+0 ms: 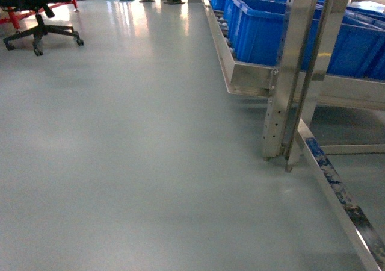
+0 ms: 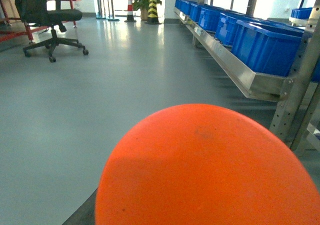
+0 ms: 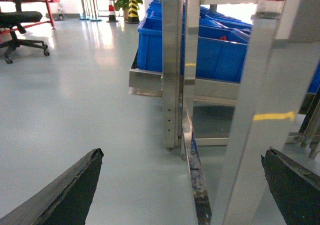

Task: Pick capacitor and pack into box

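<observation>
Head view: smooth grey-green floor, glossy with window glare at the far end. Black wheeled office chair at upper left. Along the right, a stainless steel rack with upright posts, carrying a row of big blue plastic bins on its low shelf. No arm or gripper shows here. Pale pink tub and capacitor not visible in this view.

Left wrist view: a large rounded orange surface fills the lower frame, very close to the lens; what it is cannot be told. Left gripper barely seen, one dark finger at the orange thing's lower left edge, its jaws part open, stopped on it. Beyond: chair, bins, a yellow-black striped post.

Right wrist view: right gripper, two dark fingers at the lower corners, jaws wide apart, nothing between them. Steel rack post straight ahead, bins behind. Tub and capacitor not in sight here either.
</observation>
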Tool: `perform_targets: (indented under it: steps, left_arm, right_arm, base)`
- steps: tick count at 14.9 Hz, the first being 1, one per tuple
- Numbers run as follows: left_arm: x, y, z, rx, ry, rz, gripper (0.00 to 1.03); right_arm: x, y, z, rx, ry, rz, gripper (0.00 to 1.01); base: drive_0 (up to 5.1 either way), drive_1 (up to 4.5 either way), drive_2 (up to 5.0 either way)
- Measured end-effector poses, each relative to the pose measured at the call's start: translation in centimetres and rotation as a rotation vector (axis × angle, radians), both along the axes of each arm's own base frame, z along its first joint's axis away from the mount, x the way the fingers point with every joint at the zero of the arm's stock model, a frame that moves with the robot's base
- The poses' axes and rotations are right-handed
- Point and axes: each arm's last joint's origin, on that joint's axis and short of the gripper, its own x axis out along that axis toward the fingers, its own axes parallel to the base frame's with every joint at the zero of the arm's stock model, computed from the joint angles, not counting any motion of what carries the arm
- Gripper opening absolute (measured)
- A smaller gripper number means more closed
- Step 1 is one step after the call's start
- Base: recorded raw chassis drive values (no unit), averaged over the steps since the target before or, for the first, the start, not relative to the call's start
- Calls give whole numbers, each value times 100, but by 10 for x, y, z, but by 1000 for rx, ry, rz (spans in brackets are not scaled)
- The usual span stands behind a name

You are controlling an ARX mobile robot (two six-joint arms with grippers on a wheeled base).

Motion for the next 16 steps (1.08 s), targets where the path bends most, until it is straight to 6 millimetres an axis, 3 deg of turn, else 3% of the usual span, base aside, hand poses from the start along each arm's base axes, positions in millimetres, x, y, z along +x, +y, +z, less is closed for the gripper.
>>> perform_targets:
  steps: [16]
  left_arm:
    - [0,0,0,0,-2,-2,43]
  right_arm:
    - [0,0,0,0,-1,0,98]
  base:
    - [-495,248,225]
